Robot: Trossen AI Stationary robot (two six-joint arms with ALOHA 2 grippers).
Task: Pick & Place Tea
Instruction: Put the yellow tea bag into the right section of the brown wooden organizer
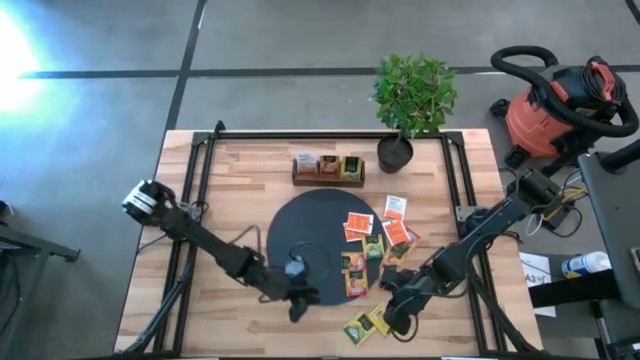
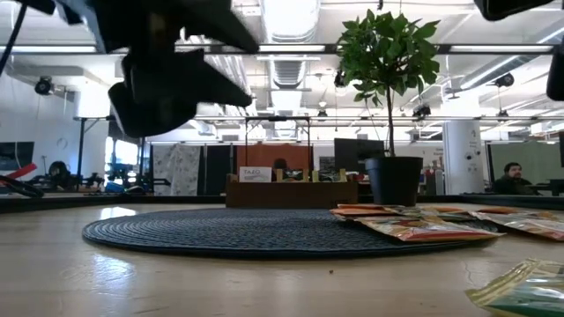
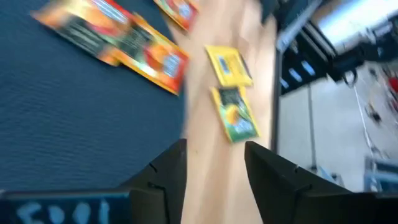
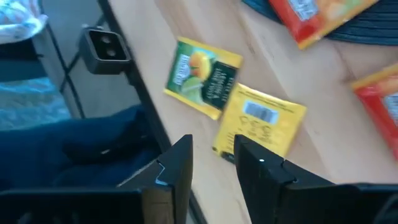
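Left hand (image 1: pixel 297 303): hovering over the near edge of the black mat (image 1: pixel 300 225), fingers (image 3: pixel 168 177) parted with bare surface showing between them, gripping nothing.
Right hand (image 1: pixel 393 322): hanging just above the yellow-green sachets (image 1: pixel 366 325) lying on the wooden surface (image 1: pixel 230 180) off the mat's near right; fingers (image 4: pixel 177 168) standing narrowly apart, holding nothing.
Tea: orange-red sachets (image 1: pixel 358 225) crowding the mat's right edge and spilling onto the wood.
Surroundings: wooden box (image 1: pixel 328 168) standing beyond the mat, potted plant (image 1: pixel 410 100) sitting at the far right corner, red vacuum (image 1: pixel 560 105) resting on the floor.
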